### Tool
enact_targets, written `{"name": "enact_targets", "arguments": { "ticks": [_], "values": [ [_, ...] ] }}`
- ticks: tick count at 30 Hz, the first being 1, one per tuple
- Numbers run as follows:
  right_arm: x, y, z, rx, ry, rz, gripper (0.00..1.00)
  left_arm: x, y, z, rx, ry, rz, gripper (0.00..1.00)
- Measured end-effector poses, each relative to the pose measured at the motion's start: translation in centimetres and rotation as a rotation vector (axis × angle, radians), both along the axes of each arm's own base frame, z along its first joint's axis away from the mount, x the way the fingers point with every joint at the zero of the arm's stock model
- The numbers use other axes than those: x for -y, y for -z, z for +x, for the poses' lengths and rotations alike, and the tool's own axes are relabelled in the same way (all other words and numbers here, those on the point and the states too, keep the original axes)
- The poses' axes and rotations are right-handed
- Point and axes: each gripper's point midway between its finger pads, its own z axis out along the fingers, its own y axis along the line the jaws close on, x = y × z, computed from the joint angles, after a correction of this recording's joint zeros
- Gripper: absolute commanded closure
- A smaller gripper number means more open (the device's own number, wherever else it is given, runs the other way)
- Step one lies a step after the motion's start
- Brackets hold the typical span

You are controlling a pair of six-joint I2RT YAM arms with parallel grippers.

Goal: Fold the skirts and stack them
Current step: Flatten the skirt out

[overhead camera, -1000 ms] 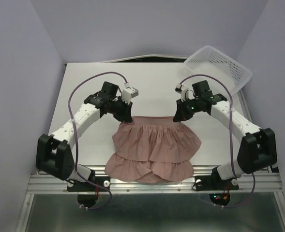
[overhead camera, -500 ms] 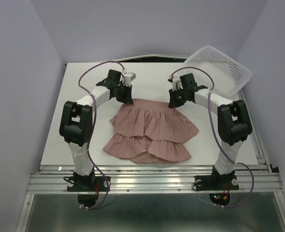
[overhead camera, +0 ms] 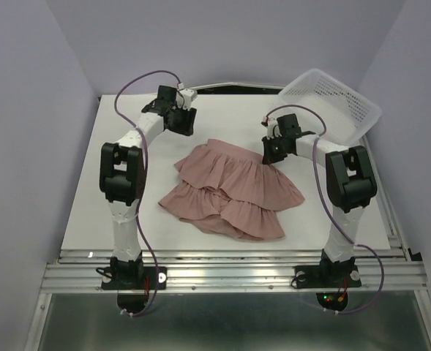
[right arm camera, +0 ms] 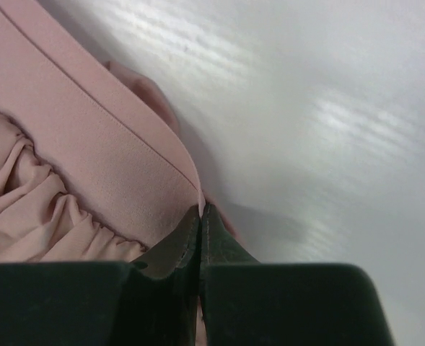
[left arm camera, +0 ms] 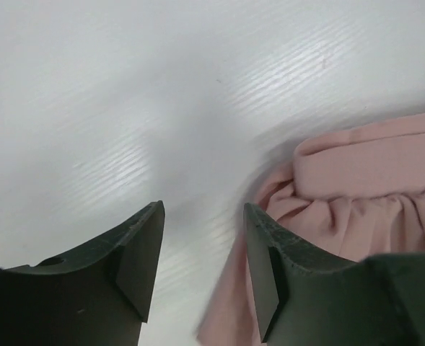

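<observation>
The skirt (overhead camera: 233, 190) is pinched at its waistband corner by the closed right gripper (right arm camera: 200, 213) — likely for straightening — while the left gripper (left arm camera: 203, 216) is held open and empty just beyond the skirt's far edge.

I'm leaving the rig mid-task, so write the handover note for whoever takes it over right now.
Dusty-pink ruffled fabric skirt: spread unfolded at mid-table, skewed.
Left gripper: open, holding nothing, above the white table near one end of the waistband.
Right gripper: shut on the waistband's other end.
White plastic mesh basket: far right corner.
Done: skirt laid out.
To do: fold it, stack; only one skirt in view.
</observation>
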Motion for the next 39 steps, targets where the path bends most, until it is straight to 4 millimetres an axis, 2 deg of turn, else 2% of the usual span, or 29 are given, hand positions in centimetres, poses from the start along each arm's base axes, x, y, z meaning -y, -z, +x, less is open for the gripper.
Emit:
{"name": "enact_targets", "arguments": {
  "ticks": [2, 5, 6, 7, 9, 10, 11, 13, 14, 17, 19, 23, 25, 26, 27, 28, 29, 30, 32, 35, 39],
  "values": [
    [0.4, 0.0, -1.8, -0.032, 0.002, 0.001, 0.99, -1.3, -2.2, -0.6, 0.024, -0.022, 0.000, 0.40],
    [0.6, 0.0, -5.1, -0.112, -0.003, 0.015, 0.99, -3.0, -5.4, -3.3, 0.029, -0.047, -0.015, 0.40],
    [0.5, 0.0, -6.5, -0.147, -0.007, 0.030, 0.99, -3.4, -7.0, -4.9, 0.037, -0.052, -0.033, 0.42],
    [0.3, 0.1, -7.8, -0.182, -0.013, 0.047, 0.99, -3.3, -7.9, -6.4, 0.036, -0.045, -0.057, 0.43],
    [-0.5, 0.2, -10.3, -0.259, -0.023, 0.097, 0.99, -2.7, -8.3, -10.3, 0.001, -0.006, -0.116, 0.47],
    [-1.0, 0.3, -11.4, -0.299, -0.028, 0.126, 0.99, -2.4, -8.0, -12.3, -0.031, 0.015, -0.139, 0.48],
    [-1.4, 0.3, -12.2, -0.330, -0.027, 0.151, 0.99, -1.9, -6.9, -14.7, -0.089, 0.046, -0.166, 0.49],
    [-2.0, 0.4, -13.7, -0.389, -0.026, 0.190, 0.99, -1.3, -4.5, -17.2, -0.181, 0.078, -0.182, 0.52],
    [-2.3, 0.5, -14.4, -0.420, -0.021, 0.212, 0.99, -1.3, -3.4, -18.0, -0.222, 0.083, -0.182, 0.52],
    [-2.7, 0.5, -15.8, -0.478, 0.000, 0.259, 0.99, -1.1, 2.1, -21.4, -0.421, 0.094, -0.181, 0.54],
    [-2.7, 0.3, -17.2, -0.507, 0.018, 0.277, 0.99, -1.1, 3.7, -22.2, -0.480, 0.090, -0.182, 0.55],
    [-2.6, 0.1, -19.5, -0.553, 0.043, 0.305, 0.99, -0.6, 6.0, -21.7, -0.551, 0.074, -0.195, 0.56],
    [-2.7, 0.2, -20.1, -0.574, 0.046, 0.324, 0.91, 0.2, 5.8, -19.3, -0.544, 0.068, -0.215, 0.58],
    [-2.8, 0.3, -20.5, -0.587, 0.044, 0.334, 0.86, 0.8, 5.7, -17.0, -0.518, 0.069, -0.222, 0.58],
    [-2.9, 0.4, -21.0, -0.605, 0.043, 0.344, 0.74, 1.2, 5.7, -15.7, -0.500, 0.070, -0.226, 0.59],
    [-3.0, 0.4, -21.3, -0.616, 0.040, 0.354, 0.65, 2.2, 5.6, -13.3, -0.459, 0.086, -0.239, 0.59],
    [-3.2, 0.3, -21.6, -0.628, 0.038, 0.368, 0.57, 2.8, 5.5, -11.9, -0.437, 0.096, -0.242, 0.59],
    [-3.4, -0.1, -21.9, -0.635, 0.030, 0.390, 0.42, 3.4, 5.3, -10.4, -0.402, 0.109, -0.242, 0.59],
    [-3.7, -0.9, -22.0, -0.628, 0.013, 0.417, 0.36, 4.8, 5.3, -8.9, -0.359, 0.147, -0.229, 0.58],
    [-3.9, -2.4, -22.0, -0.581, -0.026, 0.442, 0.26, 7.1, 4.9, -8.7, -0.317, 0.234, -0.202, 0.52],
    [-3.4, -5.2, -20.3, -0.461, -0.080, 0.414, 0.18, 9.0, 4.6, -10.6, -0.319, 0.337, -0.178, 0.47]
  ]
}}
